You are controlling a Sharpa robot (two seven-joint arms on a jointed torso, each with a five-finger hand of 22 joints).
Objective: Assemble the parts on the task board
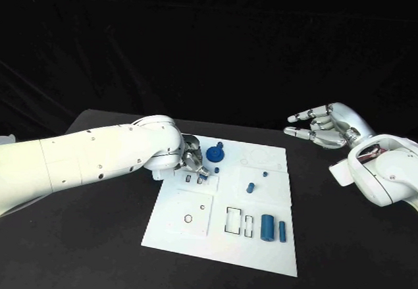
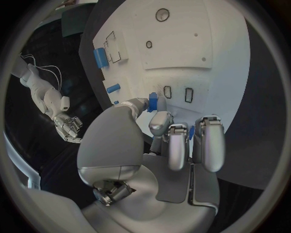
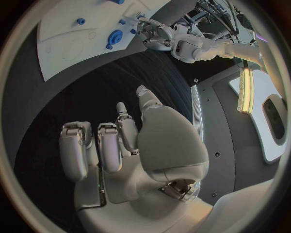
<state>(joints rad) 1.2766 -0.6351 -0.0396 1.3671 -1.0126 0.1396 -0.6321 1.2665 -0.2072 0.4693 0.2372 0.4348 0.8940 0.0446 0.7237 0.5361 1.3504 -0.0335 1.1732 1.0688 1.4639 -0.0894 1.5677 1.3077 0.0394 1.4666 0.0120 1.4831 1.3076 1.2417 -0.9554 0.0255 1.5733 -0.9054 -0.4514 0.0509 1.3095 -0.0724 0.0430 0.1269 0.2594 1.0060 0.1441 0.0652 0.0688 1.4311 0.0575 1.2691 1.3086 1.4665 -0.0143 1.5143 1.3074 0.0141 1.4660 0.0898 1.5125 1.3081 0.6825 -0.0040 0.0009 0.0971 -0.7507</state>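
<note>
The white task board [image 1: 190, 232] lies in the middle of the black table. My left hand [image 1: 194, 162] hovers over the board's far left corner. There its thumb and a finger pinch a small blue part [image 2: 153, 102] just above two small rectangular slots [image 2: 188, 94]. A round blue part [image 1: 215, 154] sits beside that hand. Two blue cylinders [image 1: 274, 229] lie at the board's near right, and a small blue peg [image 1: 250, 186] stands near the middle. My right hand [image 1: 326, 127] floats off the board's far right corner, fingers apart, holding nothing.
Black tabletop [image 1: 354, 259] surrounds the board on all sides. Outlined recesses [image 1: 234, 220] lie on the board beside the cylinders, and a small ring mark [image 1: 187, 218] sits at the near left. My left forearm [image 1: 84, 163] crosses the table's left side.
</note>
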